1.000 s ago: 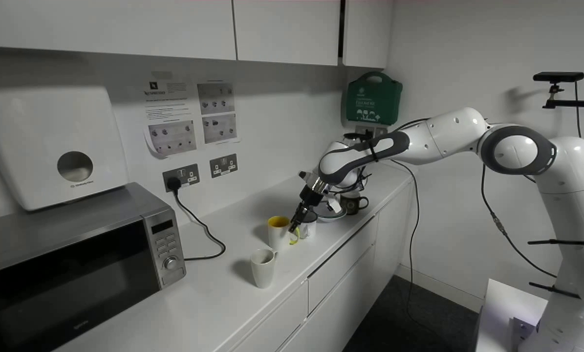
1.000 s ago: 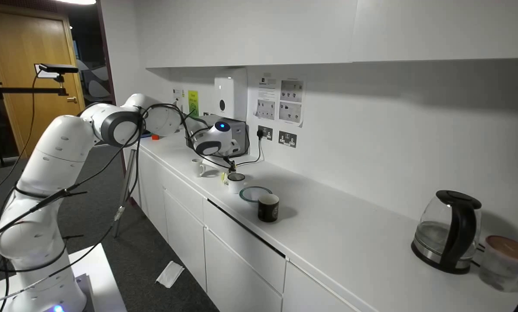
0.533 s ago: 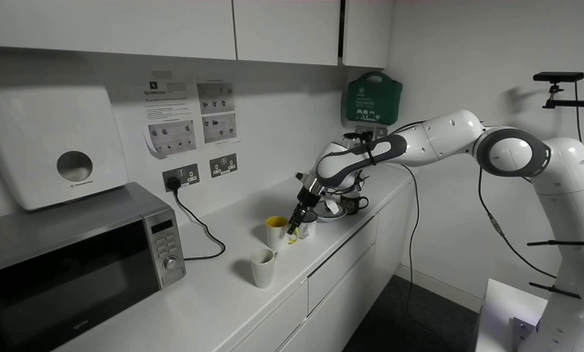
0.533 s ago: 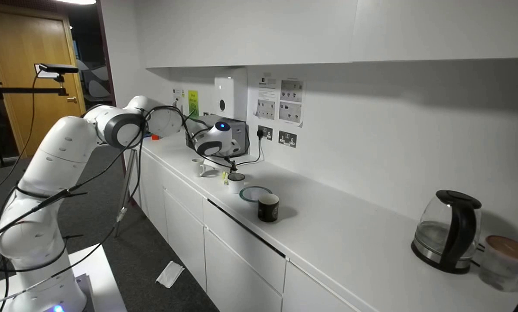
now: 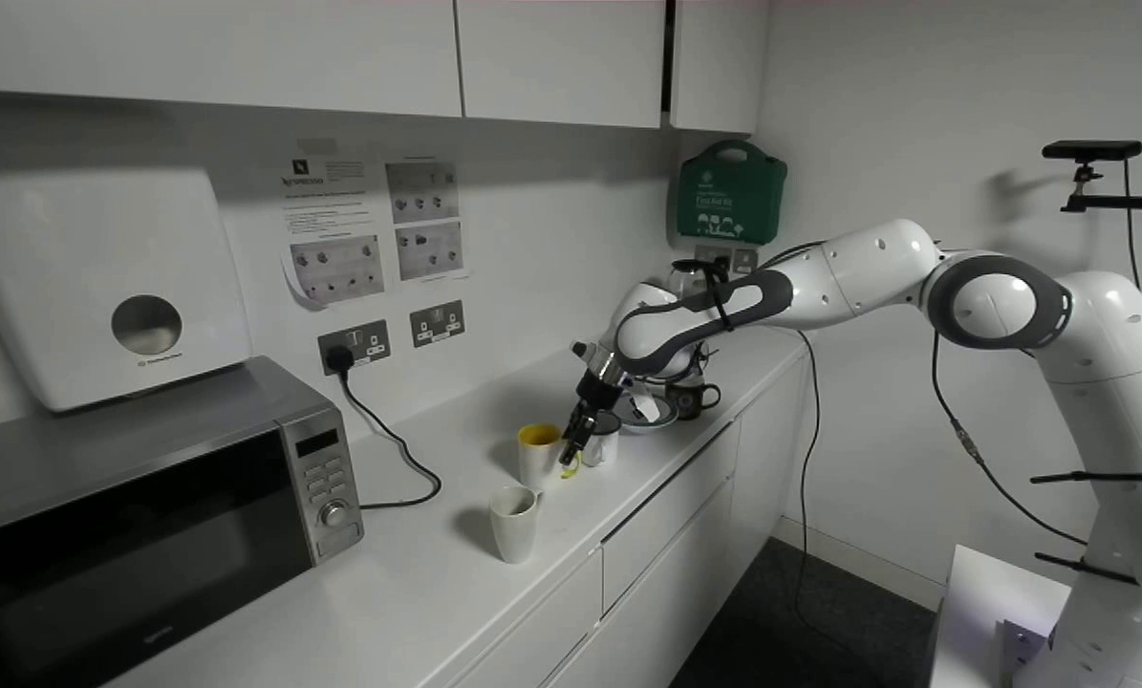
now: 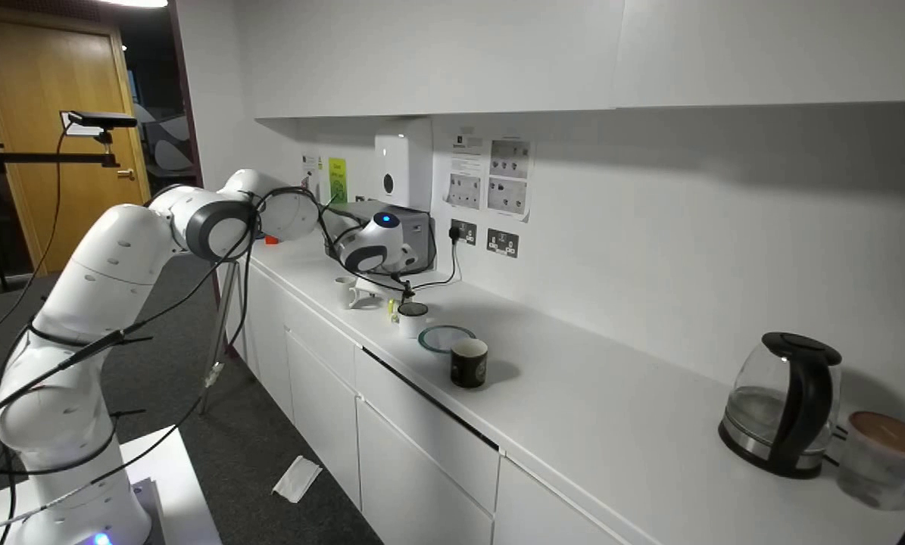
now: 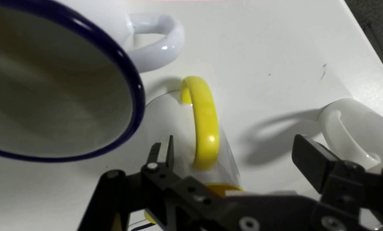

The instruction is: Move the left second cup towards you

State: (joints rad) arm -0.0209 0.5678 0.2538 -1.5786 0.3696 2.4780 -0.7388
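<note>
The left second cup is a white mug with a yellow inside and yellow handle (image 5: 537, 464). It stands upright on the counter, second from the left in an exterior view. Its yellow handle also shows in the wrist view (image 7: 207, 134), and a little of it in an exterior view (image 6: 391, 309). My gripper (image 5: 571, 457) is low at the cup's handle side and points down. In the wrist view the gripper (image 7: 234, 152) is open. The handle lies between the two fingers in that picture, nearer the left finger. Whether a finger touches the cup cannot be told.
A white mug (image 5: 513, 527) stands near the right finger in the wrist view. A white mug with a dark rim (image 6: 413, 324) stands close on the other side. Beyond are a bowl (image 6: 447, 338) and a dark mug (image 6: 469, 365). A microwave (image 5: 150, 545) stands left.
The gripper has moved slightly down and to the left in an exterior view. The yellow-handled cup has shifted slightly left there too. The other cups have not moved.
</note>
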